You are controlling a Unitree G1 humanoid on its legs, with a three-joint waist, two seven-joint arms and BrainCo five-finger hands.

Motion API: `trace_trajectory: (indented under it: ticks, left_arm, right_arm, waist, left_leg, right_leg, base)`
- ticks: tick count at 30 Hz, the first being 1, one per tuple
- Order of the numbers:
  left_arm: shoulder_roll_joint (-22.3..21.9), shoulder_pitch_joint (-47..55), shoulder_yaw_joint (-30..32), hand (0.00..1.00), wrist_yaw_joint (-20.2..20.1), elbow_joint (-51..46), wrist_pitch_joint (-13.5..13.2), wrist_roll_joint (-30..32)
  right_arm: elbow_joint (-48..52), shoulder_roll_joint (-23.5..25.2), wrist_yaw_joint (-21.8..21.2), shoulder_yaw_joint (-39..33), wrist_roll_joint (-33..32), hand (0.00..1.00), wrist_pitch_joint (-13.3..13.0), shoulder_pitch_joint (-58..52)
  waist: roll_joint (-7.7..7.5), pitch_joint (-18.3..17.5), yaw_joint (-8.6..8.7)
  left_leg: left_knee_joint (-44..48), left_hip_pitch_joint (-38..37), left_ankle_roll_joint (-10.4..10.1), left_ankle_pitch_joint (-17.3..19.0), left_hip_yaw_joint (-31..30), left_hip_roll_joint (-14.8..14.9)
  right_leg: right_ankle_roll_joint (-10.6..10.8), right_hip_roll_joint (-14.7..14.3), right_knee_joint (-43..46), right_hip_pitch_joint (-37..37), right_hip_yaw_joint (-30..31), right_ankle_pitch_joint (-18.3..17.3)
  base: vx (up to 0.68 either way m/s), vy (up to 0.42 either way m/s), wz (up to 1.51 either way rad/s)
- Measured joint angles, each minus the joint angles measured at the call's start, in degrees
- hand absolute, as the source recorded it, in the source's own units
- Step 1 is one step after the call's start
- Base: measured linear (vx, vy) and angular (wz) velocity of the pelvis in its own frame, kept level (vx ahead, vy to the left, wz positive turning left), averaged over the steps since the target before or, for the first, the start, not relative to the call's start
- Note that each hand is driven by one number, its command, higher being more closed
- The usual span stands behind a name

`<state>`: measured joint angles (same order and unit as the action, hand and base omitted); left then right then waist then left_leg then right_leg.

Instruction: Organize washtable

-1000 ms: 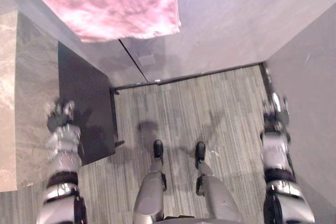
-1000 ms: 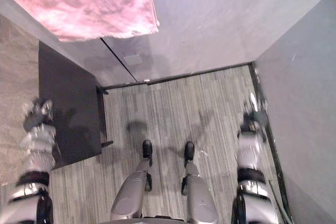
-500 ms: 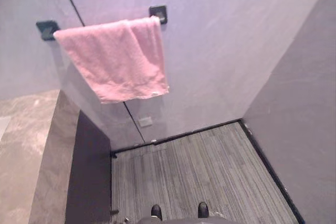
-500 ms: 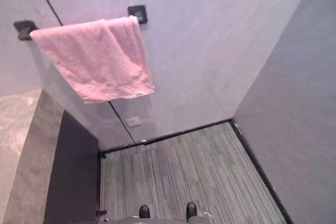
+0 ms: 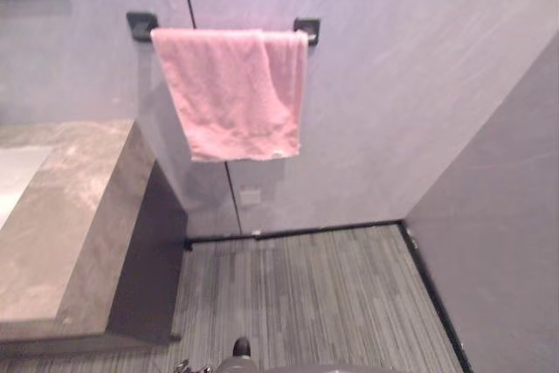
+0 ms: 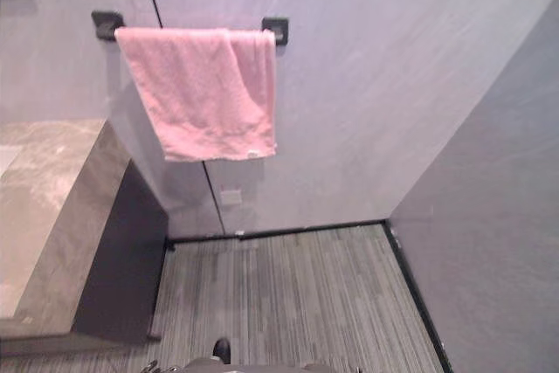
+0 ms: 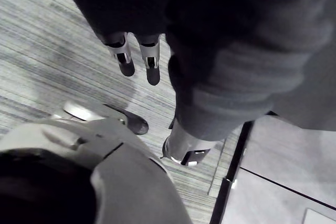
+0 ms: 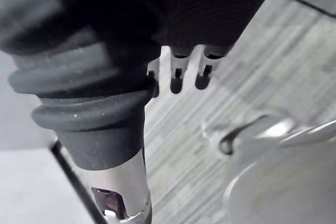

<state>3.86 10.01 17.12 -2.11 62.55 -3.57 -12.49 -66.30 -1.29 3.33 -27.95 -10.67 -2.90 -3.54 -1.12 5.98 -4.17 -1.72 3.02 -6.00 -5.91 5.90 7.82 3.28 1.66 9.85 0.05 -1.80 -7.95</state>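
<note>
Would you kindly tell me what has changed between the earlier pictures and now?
Both hands moved lower, and the head camera moved: it tilted up from the floor toward the wall, so the pink towel now shows whole on its black rail, beside the stone counter. Nothing was taken hold of or let go. The towel stayed draped on the rail; the left hand and right hand hang open over the striped floor.

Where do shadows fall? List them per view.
Left eye view: the pink terry towel casts a soft shadow on the grey wall beside its left edge. Left wrist view: the left hand's dark ribbed cover is unlit, its fingers catch light.
</note>
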Motion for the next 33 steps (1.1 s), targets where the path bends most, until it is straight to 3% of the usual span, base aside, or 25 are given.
trace_trajectory:
  ticks: [1, 5, 8, 9, 10, 12, 13, 14, 15, 17, 18, 19, 20, 21, 22, 23, 24, 27, 30, 31, 32, 33]
  left_arm:
    - [0.0, 0.0, -1.0, 0.00, 0.1, 0.0, 0.0, -0.6]
    - [-0.2, -0.3, -6.4, 0.00, 1.0, 0.5, -0.1, -1.6]
    - [-1.5, -0.3, -6.5, 0.00, 1.0, 0.8, 0.0, -2.3]
    - [-1.3, -0.3, -6.2, 0.00, 0.9, 0.9, 0.0, -3.2]
    - [-0.6, -0.4, -6.2, 0.00, 0.9, 0.9, 0.0, -3.4]
    - [-0.2, -0.3, -6.2, 0.00, 1.0, 0.7, 0.0, -3.9]
    - [-0.1, 0.0, -6.1, 0.00, 1.0, 0.4, -0.1, -4.2]
    - [-0.1, 0.2, -5.8, 0.00, 1.0, 0.4, -0.1, -4.2]
    - [0.1, 0.2, -4.9, 0.00, 1.0, 0.5, -0.1, -4.2]
    - [-0.1, 0.2, -3.5, 0.00, 1.5, 0.5, -0.1, -4.1]
    - [-0.7, 0.2, -3.3, 0.00, 1.8, 0.5, -0.1, -4.1]
    - [0.3, -0.7, -3.3, 0.00, 2.2, 0.5, -0.3, -4.0]
    - [2.8, -1.5, -2.7, 0.00, 2.3, 1.1, -0.2, -3.7]
    - [3.5, -1.0, -2.7, 0.00, 2.6, 1.1, -0.2, -3.3]
    - [2.8, -0.7, -2.6, 0.00, 2.6, 1.0, -0.3, -2.8]
    - [2.7, -0.4, -2.3, 0.00, 2.5, 1.1, -0.4, -2.5]
    - [2.0, -0.1, -1.8, 0.00, 2.4, 0.8, -0.3, -1.8]
    - [1.7, 0.6, -1.8, 0.00, 2.4, 1.5, -0.4, -0.1]
    - [1.4, 0.6, -1.8, 0.00, 2.5, 2.5, -0.5, 1.1]
    - [1.5, 1.1, -1.7, 0.00, 2.9, 2.7, -0.5, 2.0]
    - [1.6, 1.4, -1.5, 0.00, 3.3, 2.7, -0.6, 2.1]
    - [1.9, 1.5, -1.1, 0.00, 3.7, 2.7, -0.6, 2.2]
  right_arm:
    - [0.0, -0.4, 0.2, 1.0, 0.0, 0.00, -0.2, 1.0]
    - [-0.1, -2.1, 1.2, 7.9, 3.7, 0.00, -1.0, 3.7]
    - [-0.4, -3.3, 2.1, 6.9, 4.6, 0.00, -1.0, 4.0]
    - [-0.8, -3.3, 2.2, 5.7, 4.6, 0.00, -1.0, 4.0]
    - [-1.0, -2.9, 2.2, 5.5, 4.6, 0.00, -0.9, 3.6]
    - [-0.9, -2.8, 2.2, 4.2, 4.8, 0.00, -1.0, 3.0]
    - [-0.9, -2.8, 2.1, 4.1, 5.3, 0.00, -1.0, 2.6]
    - [-0.6, -2.8, 2.0, 4.1, 5.7, 0.00, -1.0, 2.0]
    - [0.4, -2.6, 1.9, 4.1, 5.8, 0.00, -1.2, 1.2]
    - [1.2, -2.6, 1.8, 3.5, 5.6, 0.00, -1.2, -0.2]
    - [2.0, -3.1, 1.6, 2.6, 5.1, 0.00, -1.3, -1.2]
    - [0.7, -2.1, 1.5, 2.4, 4.4, 0.00, -1.1, -1.3]
    - [-1.1, 1.0, 1.4, 1.2, 4.1, 0.00, -1.1, -2.8]
    - [-0.5, 1.9, 1.4, -0.3, 2.9, 0.00, -1.3, -5.5]
    - [-0.3, 1.4, 1.4, -0.5, 2.7, 0.00, -1.2, -6.7]
    - [-0.2, 0.9, 1.4, -0.6, 2.2, 0.00, -1.2, -6.8]
    - [-0.2, 0.5, 1.4, -1.2, 2.0, 0.00, -1.0, -6.4]
    - [-0.1, 1.0, 1.4, -1.8, 1.5, 0.00, -1.6, -5.7]
    - [0.3, 0.6, 1.4, -1.5, 1.0, 0.00, -1.6, -4.9]
    - [0.6, 0.1, 1.4, -1.3, 1.0, 0.00, -1.6, -4.9]
    - [0.9, 0.1, 1.4, -1.0, 1.1, 0.00, -1.5, -4.8]
    - [0.8, 0.1, 1.6, -0.3, 1.1, 0.00, -1.4, -4.6]
  waist:
    - [0.32, 0.4, -0.01]
    - [4.35, 3.3, 0.13]
    - [6.63, 5.1, 0.27]
    - [5.14, 5.7, 0.35]
    - [4.72, 5.9, 0.37]
    - [3.49, 6.2, 0.29]
    - [2.62, 6.6, 0.23]
    - [2.57, 6.6, 0.22]
    - [2.55, 6.6, 0.22]
    - [2.73, 6.4, 0.46]
    - [4.00, 6.2, 0.52]
    - [1.82, 6.2, 1.46]
    - [-2.16, 4.6, 4.06]
    - [-1.42, 2.9, 4.06]
    - [-0.17, 1.9, 3.66]
    - [0.03, 1.4, 3.81]
    - [-0.06, 1.3, 3.93]
    - [-0.09, -1.0, 4.42]
    - [0.84, -0.5, 4.29]
    - [1.46, -0.4, 4.24]
    - [1.59, -0.3, 4.24]
    - [1.68, -0.2, 4.22]
  left_leg:
    - [0.6, 0.4, -0.1, -0.1, -0.6, 0.3]
    - [6.5, 5.6, -1.2, 0.7, -6.7, 1.8]
    - [6.1, 6.9, -1.1, 1.4, -7.5, 2.5]
    - [4.1, 6.2, -0.8, 2.0, -5.3, 2.0]
    - [4.6, 6.4, -0.7, 1.9, -3.4, 1.7]
    - [14.6, 8.6, -0.2, 2.3, -0.2, 0.6]
    - [22.8, 8.9, 2.6, 5.3, 2.4, 0.3]
    - [28.5, 9.1, 5.2, 9.2, 5.5, 1.9]
    - [34.5, 8.7, 6.2, 13.5, 9.3, 4.6]
    - [38.2, 7.8, 7.3, 17.5, 14.9, 8.4]
    - [34.5, 8.3, 7.5, 18.9, 16.9, 6.4]
    - [26.8, 7.4, 6.3, 18.6, 13.6, 1.5]
    - [23.4, 5.3, 8.4, 19.5, 18.7, -0.2]
    - [26.4, 4.2, 7.8, 19.8, 24.8, 4.0]
    - [24.0, 2.9, 5.6, 17.7, 26.4, 6.3]
    - [22.1, 2.2, 3.7, 15.4, 27.6, 7.0]
    - [13.5, 0.7, 5.5, 11.2, 25.3, 0.5]
    - [1.7, -0.3, 7.5, 6.0, 22.0, -6.6]
    - [-1.9, -1.1, 8.4, 5.0, 19.8, -9.4]
    - [-2.3, -1.3, 8.5, 5.0, 18.8, -9.6]
    - [-2.4, -1.3, 8.5, 5.0, 18.6, -9.6]
    - [-2.6, -1.3, 8.5, 4.9, 18.1, -9.4]
  right_leg:
    - [-0.4, -0.5, -1.3, 0.8, -0.4, 0.8]
    - [-1.8, -3.4, -4.1, 3.7, -5.5, 2.4]
    - [-3.3, -3.7, -2.2, 4.1, -11.8, 1.9]
    - [-4.2, -1.6, -2.1, 3.8, -15.5, 1.7]
    - [-4.6, -0.7, -1.3, 3.8, -17.1, 1.5]
    - [-5.3, 2.5, 2.0, 2.7, -22.3, -0.2]
    - [-5.2, 4.5, 4.6, 2.4, -25.2, -1.3]
    - [-5.5, 5.5, 6.6, 1.8, -27.5, -1.5]
    - [-5.4, 6.6, 8.2, 1.8, -30.8, -2.0]
    - [-3.5, 8.2, 9.9, 2.2, -34.9, -3.2]
    - [-1.1, 8.2, 12.6, 1.3, -35.3, -6.4]
    - [-1.2, 7.6, 11.8, -0.7, -29.8, -7.8]
    - [-4.4, 7.1, 4.7, 0.7, -26.9, -4.8]
    - [-1.9, 7.9, 2.5, 2.0, -29.7, -0.5]
    - [-1.6, 7.5, 2.6, 2.4, -31.1, -0.5]
    - [0.2, 7.8, 3.0, 2.9, -32.5, -1.2]
    - [0.5, 11.0, 2.7, 1.9, -32.5, 1.0]
    - [2.4, 13.7, 0.6, 1.7, -33.0, 2.9]
    - [2.8, 16.1, 3.1, 1.1, -32.2, 3.4]
    - [1.4, 15.6, 5.3, -0.9, -24.8, 2.9]
    - [1.6, 14.4, 5.7, -1.6, -20.1, 2.2]
    - [3.5, 11.7, 5.6, -2.4, -12.0, 0.8]
  base:
    - [-0.09, -0.053, 0.45]
    - [-0.10, -0.090, 0.60]
    - [-0.13, -0.076, 1.06]
    - [-0.09, -0.006, 1.19]
    - [-0.11, 0.035, 1.49]
    - [-0.11, 0.057, 1.35]
    - [-0.10, 0.045, 1.17]
    - [-0.16, 0.115, 1.34]
    - [-0.14, 0.120, 1.07]
    - [-0.14, 0.184, 1.34]
    - [-0.14, 0.198, 1.77]
    - [-0.14, 0.130, 2.60]
    - [-0.14, 0.068, 2.83]
    - [-0.06, 0.087, 2.49]
    - [0.02, 0.149, 1.44]
    - [0.08, 0.234, 1.19]
    - [0.05, 0.217, 1.15]
    - [0.02, 0.202, 0.93]
    - [-0.01, 0.133, 0.42]
    - [0.03, 0.133, 0.30]
    - [0.06, 0.101, 0.28]
    - [0.05, 0.022, 0.18]
